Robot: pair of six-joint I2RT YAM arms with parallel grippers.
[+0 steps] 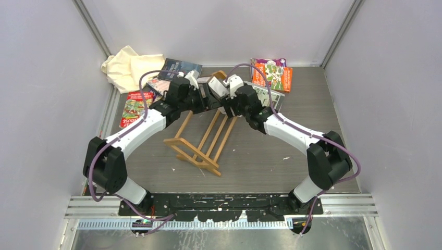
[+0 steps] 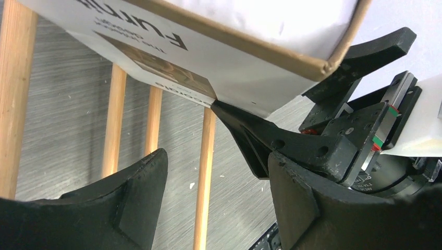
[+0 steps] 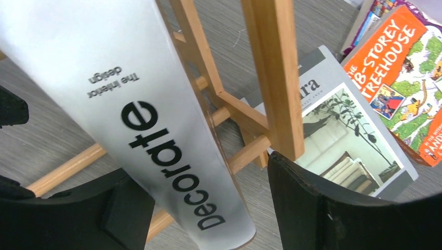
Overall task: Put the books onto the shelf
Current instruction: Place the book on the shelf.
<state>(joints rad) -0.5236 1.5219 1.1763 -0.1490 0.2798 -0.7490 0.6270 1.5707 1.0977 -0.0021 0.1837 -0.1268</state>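
At the far end of the shelf point(image 1: 200, 140), toward the far edge of the table point(image 1: 292, 156), the "Decorate" book point(image 3: 156, 130) stands loose between the wide-spread jaws of the right gripper point(image 3: 203, 172) (the left gripper point(image 2: 216, 161) also gapes, holding nothing), so unsupported it could topple off.

Centre of grey table point(image 1: 292, 151): light-brown wooden slat rack point(image 1: 200, 139), set diagonal, far end hidden under arms. Over that end, left gripper point(image 1: 202, 97) & right gripper point(image 1: 223, 100) meet; both jaws open. L edge: red-green book point(image 1: 135, 108), flat. Rear L: dark blue book point(image 1: 180, 67) beside crumpled cream cloth point(image 1: 127, 65). Rear R: orange & purple books point(image 1: 272, 74), stacked. Adj., white-grey book point(image 1: 271, 97), partly under R arm.
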